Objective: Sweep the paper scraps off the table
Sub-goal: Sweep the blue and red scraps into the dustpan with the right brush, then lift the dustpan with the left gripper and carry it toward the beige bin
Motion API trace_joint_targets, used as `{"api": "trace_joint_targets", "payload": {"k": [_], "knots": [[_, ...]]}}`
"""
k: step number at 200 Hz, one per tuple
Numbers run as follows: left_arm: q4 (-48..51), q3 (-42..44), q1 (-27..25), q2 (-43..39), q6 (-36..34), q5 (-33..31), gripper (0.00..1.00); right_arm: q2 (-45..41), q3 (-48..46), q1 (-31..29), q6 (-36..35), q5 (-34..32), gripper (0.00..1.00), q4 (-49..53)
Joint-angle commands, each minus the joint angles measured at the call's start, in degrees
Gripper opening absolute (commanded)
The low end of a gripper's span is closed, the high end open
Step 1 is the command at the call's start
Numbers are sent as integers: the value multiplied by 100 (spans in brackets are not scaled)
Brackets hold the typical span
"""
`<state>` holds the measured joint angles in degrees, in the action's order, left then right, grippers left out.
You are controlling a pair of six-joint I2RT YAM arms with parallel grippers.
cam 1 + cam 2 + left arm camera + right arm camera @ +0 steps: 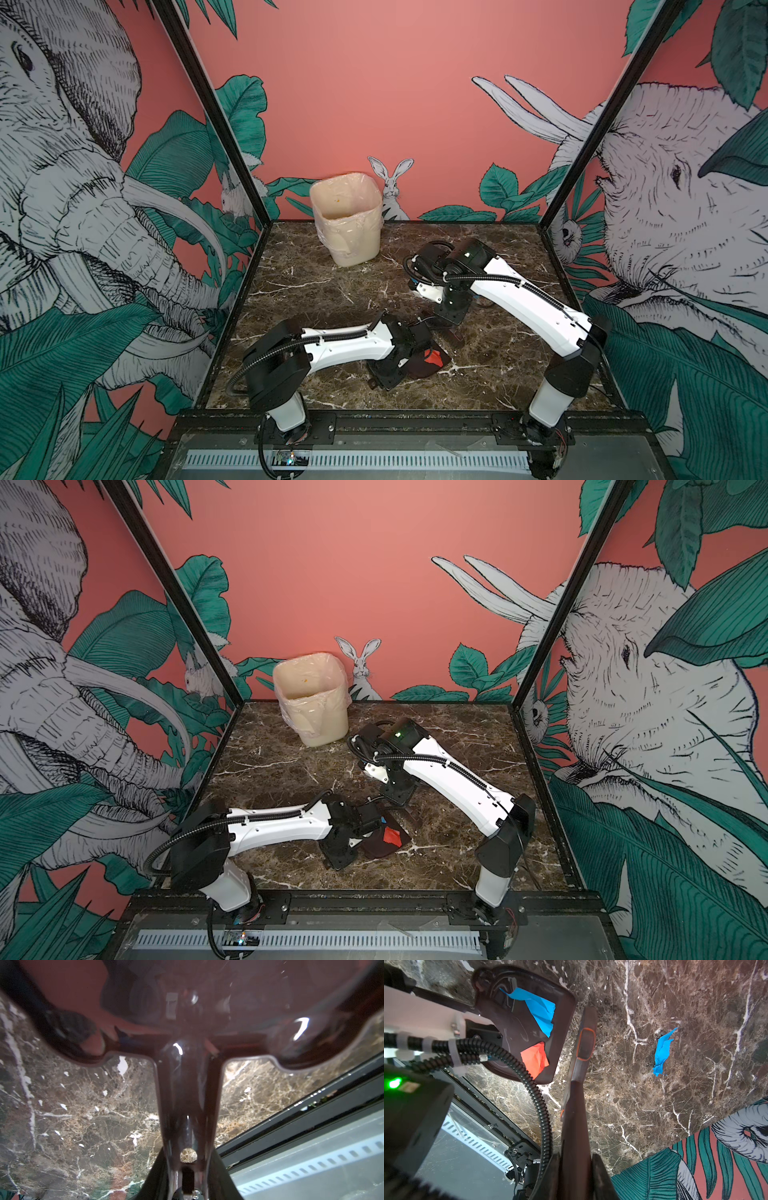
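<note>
My left gripper (188, 1167) is shut on the handle of a dark brown dustpan (187, 1088), which lies low over the table (332, 299) near the front middle. In the pan (508, 1022) lie a red paper scrap (534, 1059) and a bright blue scrap (539, 1009); the red one (434, 357) shows in both top views. My right gripper (575, 1167) is shut on the brown handle of a brush (584, 1047), held just beside the pan's open edge. Another blue scrap (662, 1053) lies on the table apart from the brush.
A cream plastic-lined bin (347, 224) stands at the back of the table, left of centre. The black frame (311, 1118) runs along the front edge close to the dustpan. Printed walls (695, 1167) close in both sides.
</note>
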<state>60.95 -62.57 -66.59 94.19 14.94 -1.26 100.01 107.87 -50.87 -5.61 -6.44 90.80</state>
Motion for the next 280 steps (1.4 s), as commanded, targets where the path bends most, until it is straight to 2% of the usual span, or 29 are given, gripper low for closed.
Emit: {"api": "trace_joint_targets", "payload": {"k": [1,75,142,218,271,280], "knots": [[75,-125,33,-85,69,-86,0,51,-12,-16,-1,2,0,87],[58,-151,33,-49,71,-101,0,247,178,-325,69,864,0,-90],[45,-151,34,-48,79,-129,0,25,510,-337,97,1704,0,-178],[50,-81,32,-240,132,-259,0,-356,526,0,68,831,0,107],[116,-82,40,-561,201,-456,0,-781,416,454,143,687,0,2],[143,-72,34,-639,217,-510,0,-1058,349,556,164,718,0,-63]]}}
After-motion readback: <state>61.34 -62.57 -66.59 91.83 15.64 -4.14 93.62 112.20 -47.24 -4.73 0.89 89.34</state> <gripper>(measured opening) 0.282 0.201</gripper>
